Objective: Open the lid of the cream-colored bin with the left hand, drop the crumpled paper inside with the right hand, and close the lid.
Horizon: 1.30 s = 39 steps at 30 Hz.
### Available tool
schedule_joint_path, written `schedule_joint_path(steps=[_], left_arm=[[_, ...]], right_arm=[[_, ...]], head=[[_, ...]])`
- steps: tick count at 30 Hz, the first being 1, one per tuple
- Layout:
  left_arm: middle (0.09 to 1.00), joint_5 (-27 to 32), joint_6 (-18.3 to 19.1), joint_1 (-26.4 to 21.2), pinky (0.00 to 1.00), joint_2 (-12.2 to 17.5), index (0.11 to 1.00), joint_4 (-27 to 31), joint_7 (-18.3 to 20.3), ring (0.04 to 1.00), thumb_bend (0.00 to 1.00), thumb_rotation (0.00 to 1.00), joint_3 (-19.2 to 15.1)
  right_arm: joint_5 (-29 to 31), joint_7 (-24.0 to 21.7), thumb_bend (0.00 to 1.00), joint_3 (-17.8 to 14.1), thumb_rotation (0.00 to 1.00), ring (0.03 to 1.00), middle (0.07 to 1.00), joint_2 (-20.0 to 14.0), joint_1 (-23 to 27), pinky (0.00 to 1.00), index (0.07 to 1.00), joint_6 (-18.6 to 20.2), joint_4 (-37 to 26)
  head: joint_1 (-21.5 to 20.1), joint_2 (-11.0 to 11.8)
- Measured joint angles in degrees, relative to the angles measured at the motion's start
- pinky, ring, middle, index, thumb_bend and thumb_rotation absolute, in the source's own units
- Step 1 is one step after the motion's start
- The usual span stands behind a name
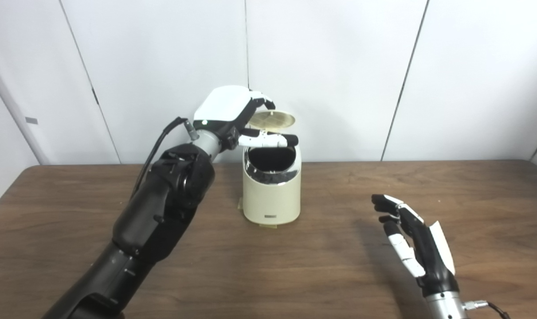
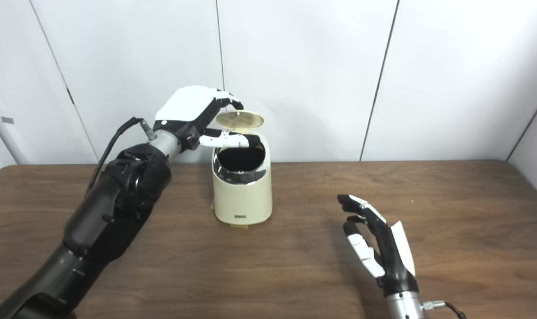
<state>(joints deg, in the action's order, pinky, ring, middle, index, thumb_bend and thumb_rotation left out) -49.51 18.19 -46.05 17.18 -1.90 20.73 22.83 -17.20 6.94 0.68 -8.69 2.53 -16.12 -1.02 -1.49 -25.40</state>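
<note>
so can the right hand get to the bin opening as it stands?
Probably yes. The lid is held up by the left hand, which sits at the back-left of the bin, so the opening faces front and nothing lies on the table between it and the open, empty right hand.

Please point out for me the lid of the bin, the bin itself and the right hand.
lid (image 1: 275, 118): left eye view, its ribbed underside, raised open.
cream-colored bin (image 1: 272, 199): left eye view, its front wall.
right hand (image 2: 380, 248): right eye view, its palm, fingers apart, holding nothing.
</note>
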Motion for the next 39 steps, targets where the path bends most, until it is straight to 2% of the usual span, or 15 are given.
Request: schedule_joint_path(steps=[2,5,6,7,11,18,19,24,28,34,37,39], left_arm=[[0.837,-0.32,0.0,0.0,0.9,-0.08,0.754,0.0,-0.01,0.896,1.0,0.95,0.0],[0.756,-0.57,0.0,0.04,0.89,-0.21,0.695,0.05,-0.05,0.797,1.0,0.95,-0.12],[0.687,-0.57,-0.03,0.06,0.91,-0.26,0.673,0.07,-0.08,0.725,1.0,0.96,-0.19],[0.649,-0.56,-0.21,0.09,0.91,-0.27,0.659,0.07,-0.21,0.693,1.0,0.96,-0.24],[0.584,-0.55,-1.75,0.25,0.92,-0.18,0.617,0.17,-0.47,0.653,1.0,0.97,-0.56],[0.362,-0.62,-3.22,1.72,0.94,0.12,0.501,1.75,-0.86,0.434,1.0,0.97,-1.54],[0.352,-0.65,-3.47,2.24,0.94,0.22,0.495,2.32,-0.86,0.424,1.0,0.97,-1.59],[0.377,-0.66,-4.36,4.9,0.96,0.24,0.457,5.68,-0.86,0.441,1.0,0.98,-2.26],[0.439,-0.82,-5.17,5.75,0.97,0.45,0.471,6.61,-0.47,0.477,1.0,0.98,-2.29],[0.453,-1.04,-5.83,7.65,0.94,0.8,0.485,8.32,0.27,0.499,0.98,0.95,-2.39],[0.46,-1.84,-6.24,8.42,0.93,1.34,0.497,8.31,0.6,0.521,1.0,0.97,-2.23],[0.494,-2.54,-6.43,8.7,0.93,1.91,0.51,8.31,0.95,0.543,1.0,0.98,-2.1]], right_arm=[[-0.02,0.0,0.42,0.0,0.97,0.764,0.785,0.0,0.0,0.67,0.774,0.0,0.0],[-0.32,0.41,0.42,0.02,0.98,0.757,0.778,0.0,0.01,0.67,0.77,0.0,0.0],[-0.45,0.63,0.43,0.02,0.98,0.755,0.775,0.0,0.02,0.67,0.768,0.02,-0.01],[-0.66,0.76,0.42,0.03,0.98,0.753,0.771,0.01,0.05,0.66,0.766,0.05,-0.01],[-1.39,1.27,0.44,0.09,0.98,0.75,0.766,0.01,0.33,0.66,0.762,0.04,0.34],[-1.98,2.0,0.44,0.2,0.98,0.76,0.779,0.01,1.05,0.67,0.769,0.01,1.2],[-1.98,2.0,0.44,0.19,0.98,0.761,0.781,0.01,1.06,0.67,0.77,0.01,1.2],[-2.68,2.23,0.46,0.24,1.0,0.759,0.778,-0.01,1.14,0.67,0.768,0.08,1.28],[-3.31,2.25,0.47,0.27,0.99,0.766,0.784,0.01,1.12,0.67,0.768,0.27,1.15],[-3.16,2.18,0.45,0.16,0.96,0.761,0.781,0.06,0.96,0.67,0.764,0.39,0.73],[-1.41,1.71,0.43,-0.17,0.95,0.762,0.786,0.03,0.84,0.66,0.772,0.37,0.72],[0.61,1.13,0.46,-0.58,0.91,0.769,0.791,0.14,0.76,0.68,0.777,0.57,0.63]], head=[[0.0,-0.18],[-0.09,-0.18],[-0.09,-0.18],[-0.26,-0.26],[-0.62,-0.53],[-0.44,-0.79],[-0.44,-0.88],[-0.44,-0.97],[-0.61,-1.41],[-0.53,-2.11],[-0.7,-2.37],[-0.88,-2.55]])
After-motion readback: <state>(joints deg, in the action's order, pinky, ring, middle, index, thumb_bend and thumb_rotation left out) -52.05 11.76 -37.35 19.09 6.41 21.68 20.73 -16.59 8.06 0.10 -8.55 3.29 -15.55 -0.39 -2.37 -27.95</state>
